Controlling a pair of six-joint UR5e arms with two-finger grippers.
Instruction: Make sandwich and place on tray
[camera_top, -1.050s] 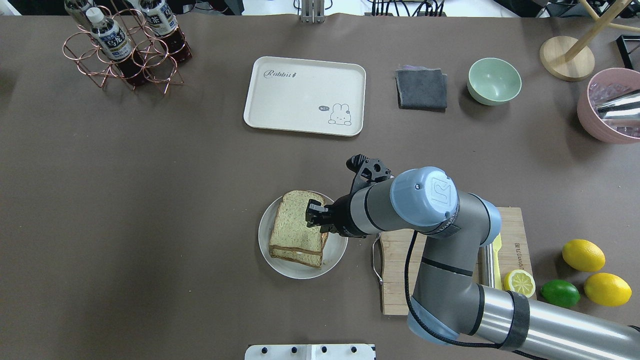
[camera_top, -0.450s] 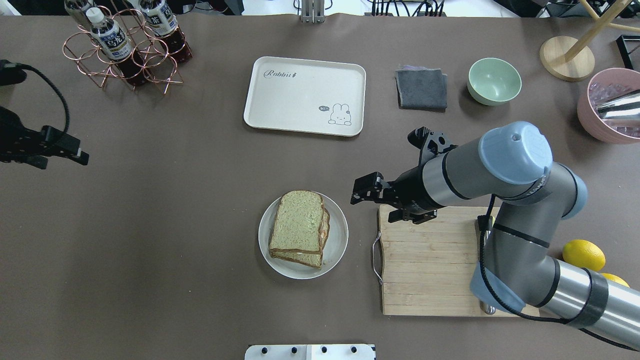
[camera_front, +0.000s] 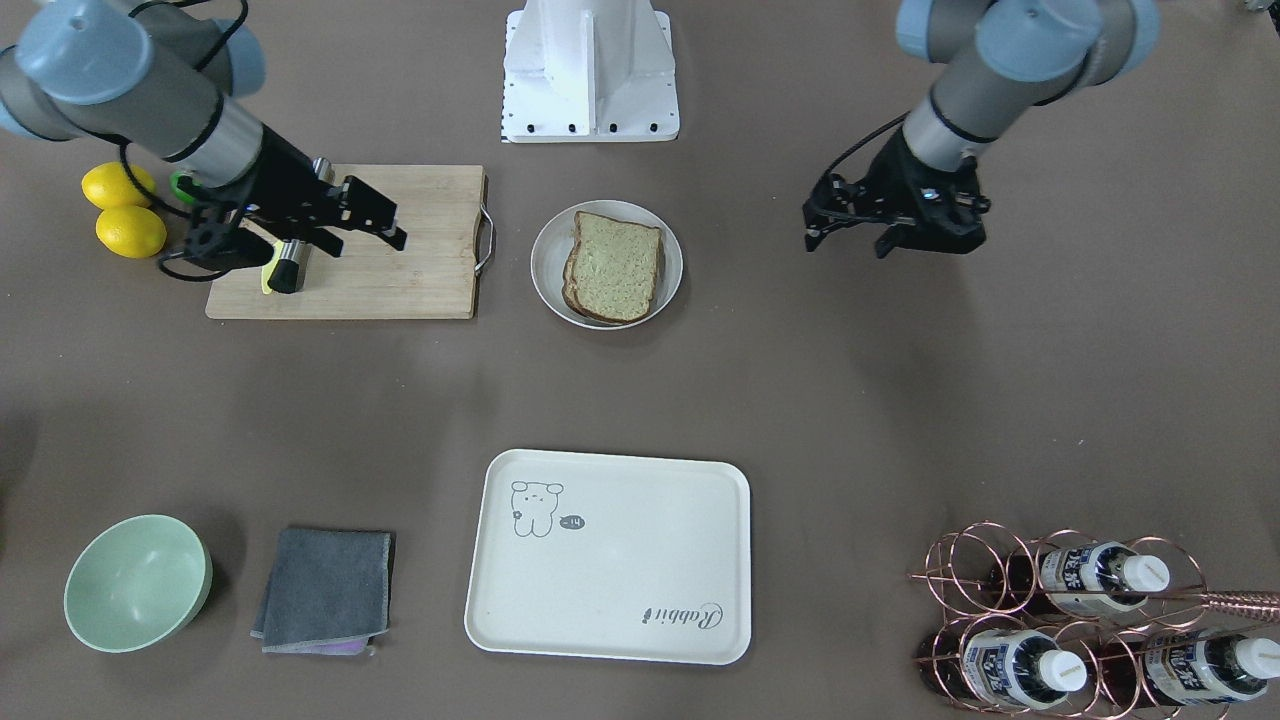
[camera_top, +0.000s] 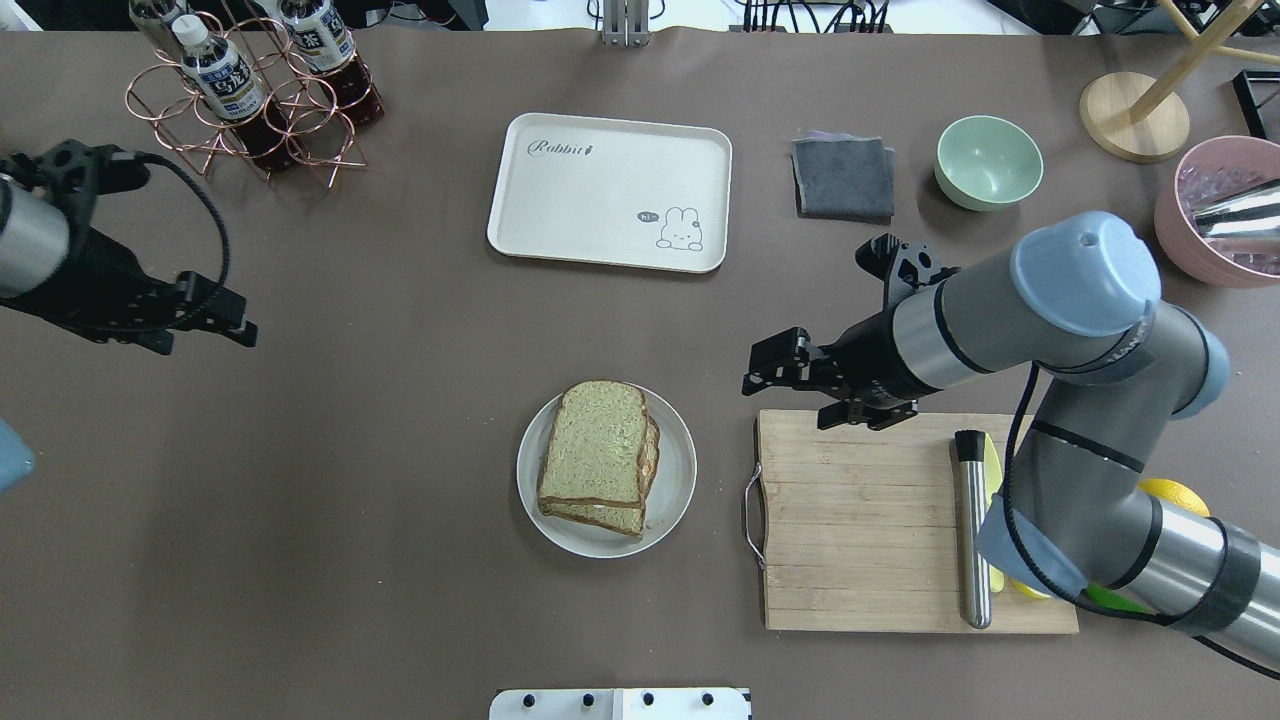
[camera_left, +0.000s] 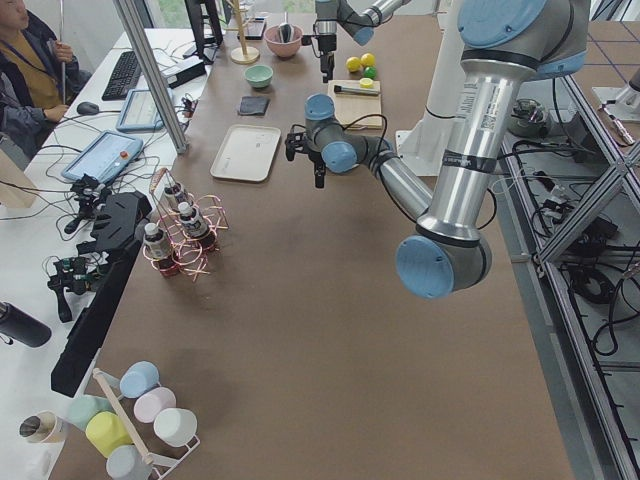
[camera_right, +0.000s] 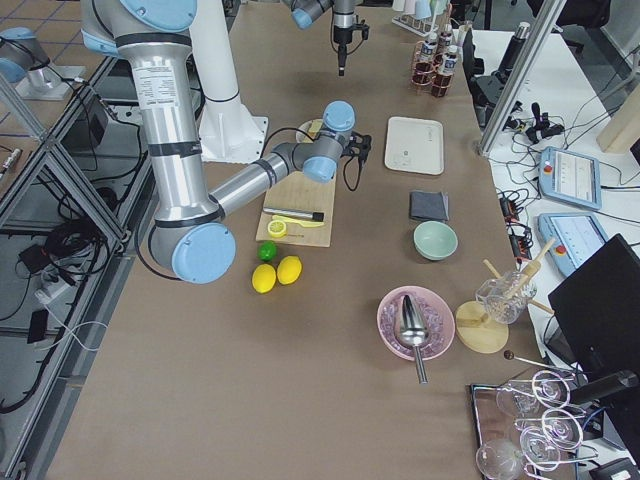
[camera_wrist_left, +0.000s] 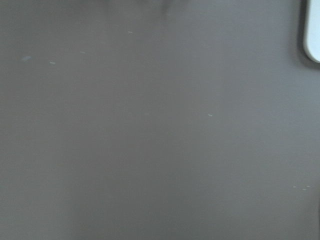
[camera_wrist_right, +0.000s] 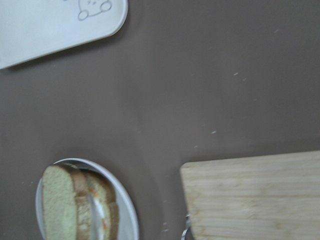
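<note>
Pulled back from the assembled sandwich (camera_top: 595, 455) on its round white dish (camera_top: 680, 490), the right pincer (camera_top: 788, 398) hangs open and empty by the cutting board (camera_top: 860, 540) as the left pincer (camera_top: 240, 320), likewise open and bare, advances, seemingly to lift the sandwich onto the tray (camera_top: 610, 190).

I am looking at a long table (camera_top: 350, 520) under a matt brown covering, evenly lit, with only soft shadows on it. An aluminium frame stands round it, and one slanted post (camera_left: 150, 75) rises along the table's edge. Beyond that post is a white desk (camera_left: 35, 215) with a keyboard (camera_left: 130, 70) and tablets (camera_left: 103, 155). My right-end camera also shows a dark monitor (camera_right: 600, 300) there. The floor (camera_right: 45, 400) on the opposite side is laid in brownish tiles, with black cables (camera_right: 60, 240) lying loose beneath the frame.
</note>
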